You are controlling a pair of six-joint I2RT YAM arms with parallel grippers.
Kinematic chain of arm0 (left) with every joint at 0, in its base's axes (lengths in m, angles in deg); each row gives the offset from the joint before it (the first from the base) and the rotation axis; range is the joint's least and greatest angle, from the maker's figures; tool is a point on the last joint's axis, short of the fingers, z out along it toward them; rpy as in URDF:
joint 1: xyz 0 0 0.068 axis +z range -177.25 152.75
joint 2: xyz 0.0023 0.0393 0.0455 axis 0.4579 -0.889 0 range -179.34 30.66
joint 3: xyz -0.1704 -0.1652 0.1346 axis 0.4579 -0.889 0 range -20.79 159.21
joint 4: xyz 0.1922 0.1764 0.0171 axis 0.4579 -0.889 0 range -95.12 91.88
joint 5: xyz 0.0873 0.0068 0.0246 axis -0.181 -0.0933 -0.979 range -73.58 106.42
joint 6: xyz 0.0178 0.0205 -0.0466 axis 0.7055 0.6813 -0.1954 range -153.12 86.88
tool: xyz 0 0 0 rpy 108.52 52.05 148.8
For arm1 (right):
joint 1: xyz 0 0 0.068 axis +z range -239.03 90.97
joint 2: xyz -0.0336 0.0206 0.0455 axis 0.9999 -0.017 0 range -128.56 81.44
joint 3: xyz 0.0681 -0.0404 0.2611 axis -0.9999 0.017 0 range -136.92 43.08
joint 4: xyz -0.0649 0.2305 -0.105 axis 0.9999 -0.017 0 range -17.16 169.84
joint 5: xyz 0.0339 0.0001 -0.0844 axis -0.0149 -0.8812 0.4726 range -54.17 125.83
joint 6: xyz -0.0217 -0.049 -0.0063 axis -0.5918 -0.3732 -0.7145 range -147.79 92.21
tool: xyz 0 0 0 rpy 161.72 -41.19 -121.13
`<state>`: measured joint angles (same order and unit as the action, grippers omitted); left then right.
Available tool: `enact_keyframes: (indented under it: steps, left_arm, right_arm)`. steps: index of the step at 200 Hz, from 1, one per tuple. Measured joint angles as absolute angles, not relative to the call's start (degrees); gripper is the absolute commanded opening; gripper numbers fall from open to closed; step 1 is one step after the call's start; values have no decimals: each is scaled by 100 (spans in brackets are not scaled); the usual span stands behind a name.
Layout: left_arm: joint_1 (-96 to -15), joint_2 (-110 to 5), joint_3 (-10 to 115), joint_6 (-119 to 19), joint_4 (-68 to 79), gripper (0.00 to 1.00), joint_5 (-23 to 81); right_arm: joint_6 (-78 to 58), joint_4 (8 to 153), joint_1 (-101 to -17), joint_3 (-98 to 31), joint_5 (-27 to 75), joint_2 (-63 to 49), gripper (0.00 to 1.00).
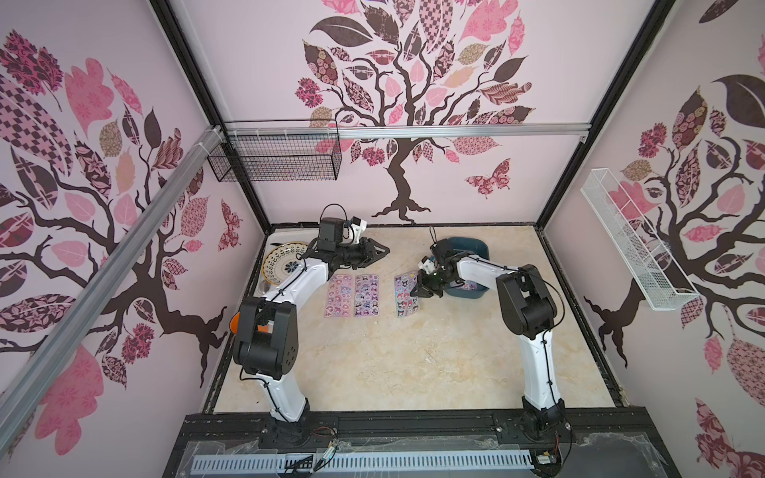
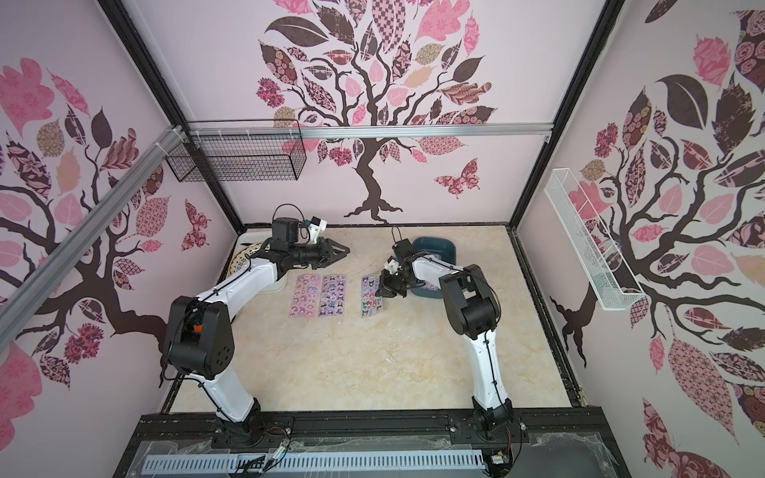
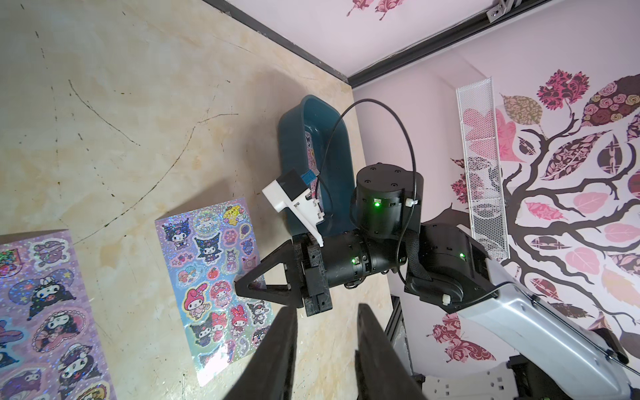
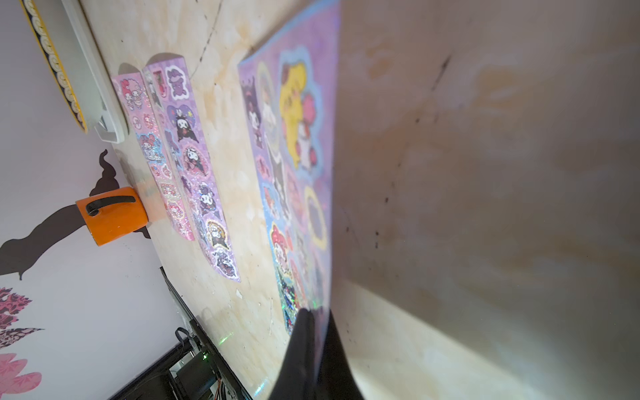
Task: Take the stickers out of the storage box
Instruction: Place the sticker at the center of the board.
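Marble-look tabletop, pink walls all round with tree decals. Far right of the surface, dark teal storage box, sitting flat, partly hidden under the right arm. Inside it, more stickers showing against the wall, count impossible to tell.

Out on the table already: pink sticker sheet and purple sticker sheet, lying flat, side by side, long edges touching or nearly so. Then a gap, and a third sticker sheet, glittery and blue-edged, just beside the box and a touch askew.

Right gripper clamped tight on that third sheet, fingers pinching its edge on the box side. Same pinch plain from the left wrist camera. Most of the sheet apparently down on the table; pinched edge raised or not, hard to say.

Left gripper up off the surface on the far side of the two flat sheets, pointing across towards the box, jaws parted, nothing between them.

Back left corner: patterned plate resting on a white tray. Orange mug at the table's left edge. Up on the walls, black wire basket and white mesh basket.
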<state>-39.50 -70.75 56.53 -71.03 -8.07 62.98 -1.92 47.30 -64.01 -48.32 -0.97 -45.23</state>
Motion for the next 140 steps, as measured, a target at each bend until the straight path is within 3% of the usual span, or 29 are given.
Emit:
enact_keyframes:
  steps: [140]
  left_arm:
    - [-3950,-7075,5653,-7109,-803,35,6320]
  right_arm:
    - [144,5047,-6082,-5287,177,-4938,4]
